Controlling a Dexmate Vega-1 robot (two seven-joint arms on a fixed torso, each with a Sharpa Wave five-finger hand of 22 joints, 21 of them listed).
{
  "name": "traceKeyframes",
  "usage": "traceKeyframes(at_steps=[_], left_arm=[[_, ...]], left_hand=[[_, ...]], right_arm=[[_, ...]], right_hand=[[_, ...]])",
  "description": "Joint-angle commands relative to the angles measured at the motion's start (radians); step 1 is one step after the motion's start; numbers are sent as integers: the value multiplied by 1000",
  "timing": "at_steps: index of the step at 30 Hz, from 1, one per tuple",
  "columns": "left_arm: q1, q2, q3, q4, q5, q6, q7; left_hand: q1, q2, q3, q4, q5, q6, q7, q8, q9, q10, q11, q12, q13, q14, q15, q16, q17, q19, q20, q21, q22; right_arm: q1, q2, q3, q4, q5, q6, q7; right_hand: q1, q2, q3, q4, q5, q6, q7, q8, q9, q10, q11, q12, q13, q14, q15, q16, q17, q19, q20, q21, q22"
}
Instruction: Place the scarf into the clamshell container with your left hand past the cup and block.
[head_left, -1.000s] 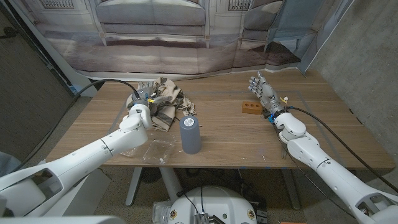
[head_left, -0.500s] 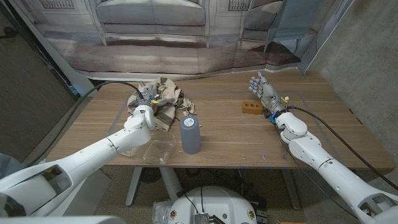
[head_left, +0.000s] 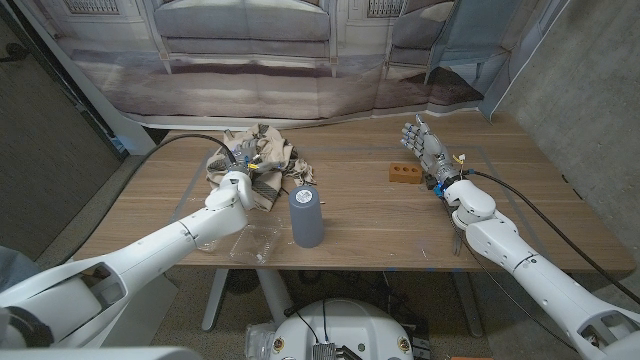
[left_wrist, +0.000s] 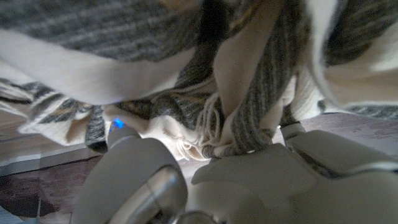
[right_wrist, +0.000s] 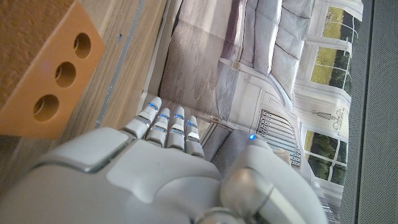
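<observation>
1. Scarf (head_left: 262, 160), striped grey and cream, lies bunched at the far left of the wooden table (head_left: 380, 225); not yet lifted.
2. Left hand (head_left: 238, 170) is on the heap; the left wrist view shows folds (left_wrist: 249, 106) pressed against its fingers (left_wrist: 130, 180) (whether they have closed on the cloth I cannot tell).
3. Clear clamshell container (head_left: 252, 241) sits open at the near edge, nothing in it.
4. Grey cup (head_left: 306, 216) stands just right of the container; orange block (head_left: 402, 174) is well apart, to the right.
5. Right hand (head_left: 428, 152) stands idle beside the block, fingers extended, holding nothing.
6. Judged: pickup, carry and drop all remain.
</observation>
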Motion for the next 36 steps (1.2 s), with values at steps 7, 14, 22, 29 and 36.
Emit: traceKeyframes(at_steps=[7,14,22,29,36], left_arm=[[-72,-15,64,30,-21,85,-141],[-81,-4,78,21,-18,89,-139],[-110,-2,123,24,8,122,-171],[-118,-1,139,26,32,127,-163],[-141,-18,160,50,54,133,-172]], left_hand=[[15,7,-12,-3,9,11,-8,9,4,8,-7,12,4,23,-3,15,5,-2,3,2,4],[29,12,-15,-8,12,-3,-16,5,4,6,-19,11,4,41,-6,19,4,17,2,11,6],[97,38,-14,-33,29,95,-38,40,5,100,-60,41,6,82,-44,21,5,74,4,24,7],[178,84,12,-59,42,167,-45,59,5,135,-82,44,6,118,-70,26,6,96,3,24,8],[293,132,47,-97,45,239,-52,75,10,193,-107,51,8,174,-106,34,7,133,1,31,11]], right_arm=[[-3,3,-2,-6,-1,-2,-8],[-1,8,-4,-9,-5,-1,-14],[-1,10,-8,-15,-11,-2,-19],[-4,12,-9,-20,-14,-3,-26],[-8,11,-6,-29,-18,-3,-37]], right_hand=[[-10,1,-4,-1,-1,7,-2,-1,2,10,3,2,4,13,-1,-2,3,5,1,-5,2],[-10,1,-5,-1,-1,8,-3,-1,2,11,2,1,5,12,-1,-2,3,6,2,-6,2],[-10,2,-6,-1,-1,8,-4,-1,2,11,3,1,5,13,-1,-2,3,5,5,-9,2],[-11,2,-6,-2,-1,8,-4,-1,2,11,2,1,5,12,0,-3,3,4,6,-10,2],[-11,2,-7,-2,-1,8,-4,-1,2,11,2,0,5,12,0,-3,2,3,9,-12,3]])
